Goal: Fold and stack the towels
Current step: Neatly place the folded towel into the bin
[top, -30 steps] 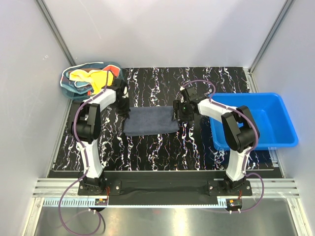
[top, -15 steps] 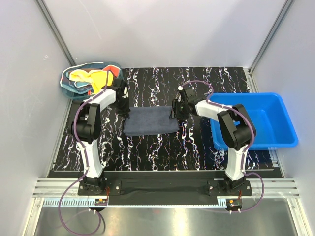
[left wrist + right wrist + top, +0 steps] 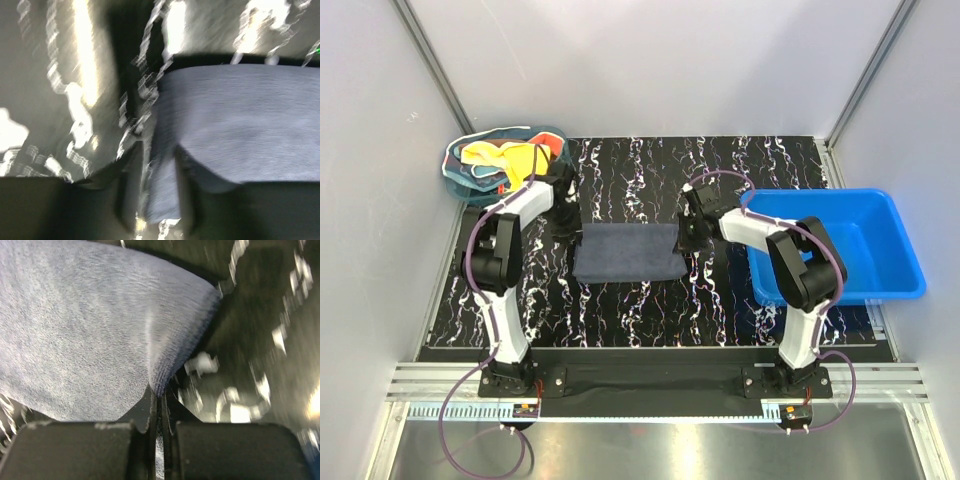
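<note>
Table: black top with white marble-like veining, glossy; the wrist views catch bright glare patches on it. Walls: plain pale grey panels on the left, at the back and on the right. Aluminium posts run up both back corners. Near edge: black base plate on a slotted aluminium rail, with brushed metal sheet below. Light is even and diffuse, shadows soft.

High overhead view, wrist views close, sharing grey towel
</note>
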